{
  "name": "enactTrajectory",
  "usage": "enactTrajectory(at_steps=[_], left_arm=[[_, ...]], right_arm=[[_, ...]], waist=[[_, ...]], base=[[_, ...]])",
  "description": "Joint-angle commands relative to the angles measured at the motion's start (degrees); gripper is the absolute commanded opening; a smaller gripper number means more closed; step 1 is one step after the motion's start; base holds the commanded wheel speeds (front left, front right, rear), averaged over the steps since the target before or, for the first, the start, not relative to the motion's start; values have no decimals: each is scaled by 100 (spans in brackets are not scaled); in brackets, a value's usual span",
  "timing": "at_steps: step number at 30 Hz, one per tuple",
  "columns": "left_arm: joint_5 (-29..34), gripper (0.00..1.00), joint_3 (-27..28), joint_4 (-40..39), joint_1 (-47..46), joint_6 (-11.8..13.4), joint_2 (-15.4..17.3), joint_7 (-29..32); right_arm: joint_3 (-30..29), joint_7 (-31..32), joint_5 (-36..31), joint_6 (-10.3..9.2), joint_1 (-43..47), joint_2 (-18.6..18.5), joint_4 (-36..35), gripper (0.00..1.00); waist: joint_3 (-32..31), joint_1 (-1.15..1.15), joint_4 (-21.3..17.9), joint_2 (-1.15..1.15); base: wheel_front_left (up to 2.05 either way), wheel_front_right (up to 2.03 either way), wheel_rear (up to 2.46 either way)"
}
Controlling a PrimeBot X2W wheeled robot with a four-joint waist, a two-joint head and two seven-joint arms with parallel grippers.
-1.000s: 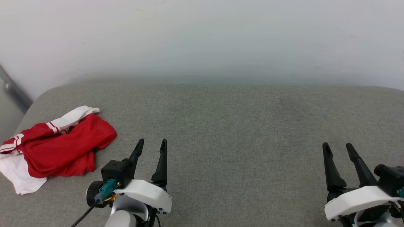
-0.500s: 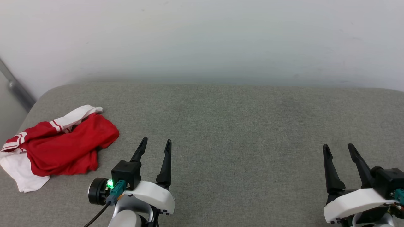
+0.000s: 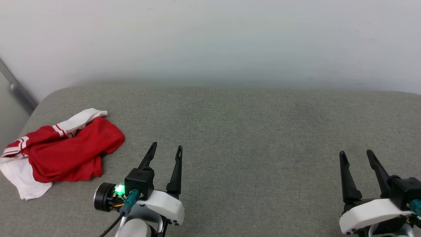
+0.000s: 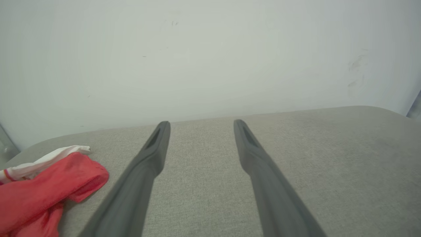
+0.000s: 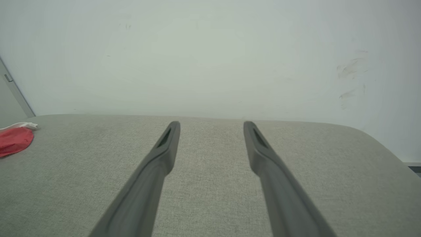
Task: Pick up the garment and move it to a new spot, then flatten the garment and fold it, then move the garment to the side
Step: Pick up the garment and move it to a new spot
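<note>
While the shirt (image 3: 65, 154) lies crumpled near the left edge of the cushion (image 3: 250, 131), a hasty grab could snag only 1 sleeve and drag it off.
The left gripper (image 3: 165, 148) and the right gripper (image 3: 356, 153) both hover with jaws spread, holding nothing; the shirt sits near the left jaws, off to their left and not touching, and well apart from the right pair.

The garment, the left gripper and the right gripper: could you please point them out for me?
garment (image 3: 65, 158): head view, on its crumpled red middle.
left gripper (image 3: 166, 145): head view, midway between its fingertips.
right gripper (image 3: 356, 152): head view, midway between its fingertips.
</note>
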Motion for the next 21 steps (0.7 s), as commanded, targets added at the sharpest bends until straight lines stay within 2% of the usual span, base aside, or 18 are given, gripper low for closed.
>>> enactTrajectory(at_steps=[1,6,21], left_arm=[[98,100,-6,13,-72,37,8,-50],[237,100,-5,73,-91,69,-6,-100],[-1,100,104,244,-116,68,-44,-90]], right_arm=[[-1,-39,-103,0,8,27,-33,100],[-56,-86,-164,0,24,31,-6,100],[-61,-140,125,0,-88,34,191,100]], waist=[[0,-1,-1,0],[3,-1,-5,0],[30,-1,-42,0]], base=[[0,0,0],[0,0,0],[0,0,0]])
